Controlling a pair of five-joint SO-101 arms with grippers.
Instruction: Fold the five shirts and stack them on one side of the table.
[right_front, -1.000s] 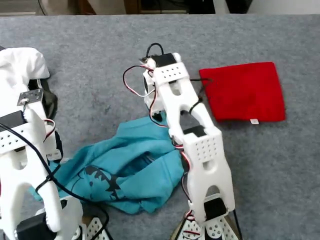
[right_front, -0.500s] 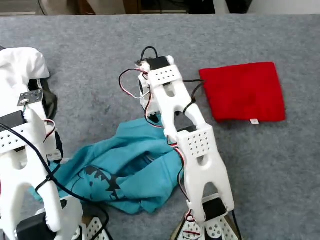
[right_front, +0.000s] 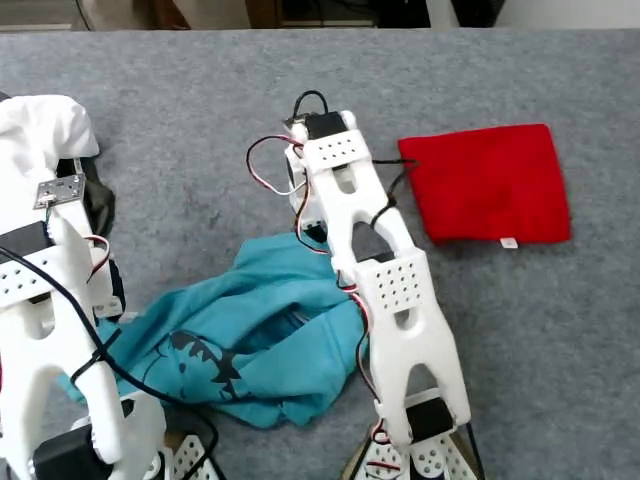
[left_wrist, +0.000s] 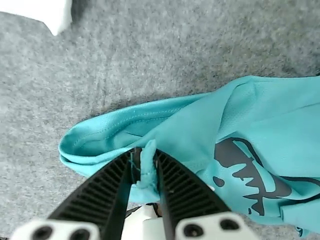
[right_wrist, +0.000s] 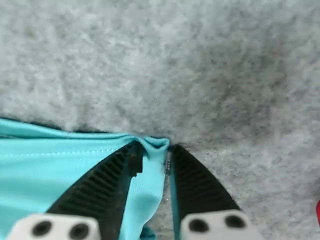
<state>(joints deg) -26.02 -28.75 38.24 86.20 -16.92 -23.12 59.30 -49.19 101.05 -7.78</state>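
Teal shirt (right_front: 270, 350) is pinched by left gripper (left_wrist: 144, 159), clamped tight on its fabric, and right gripper is still closing on it.

The table (right_front: 200, 120) is covered in grey felt, fuzzy, rough and dull. The teal shirt (right_front: 270, 330) is thin, smooth cloth with tiny holes in the weave and a flat dark print (left_wrist: 245, 175) on it. The red shirt (right_front: 490, 185) is soft, dull cloth, and so is the white shirt (right_front: 40, 125). The left arm (right_front: 50, 330) and the right arm (right_front: 400, 300) are hard white plastic, smooth but not shiny. The left gripper (left_wrist: 145, 157) and the right gripper (right_wrist: 152, 152) have black plastic fingers (left_wrist: 107, 187) with ridged insides. A small plate (right_front: 60, 192) on the left arm looks like grey metal, a bit shiny.
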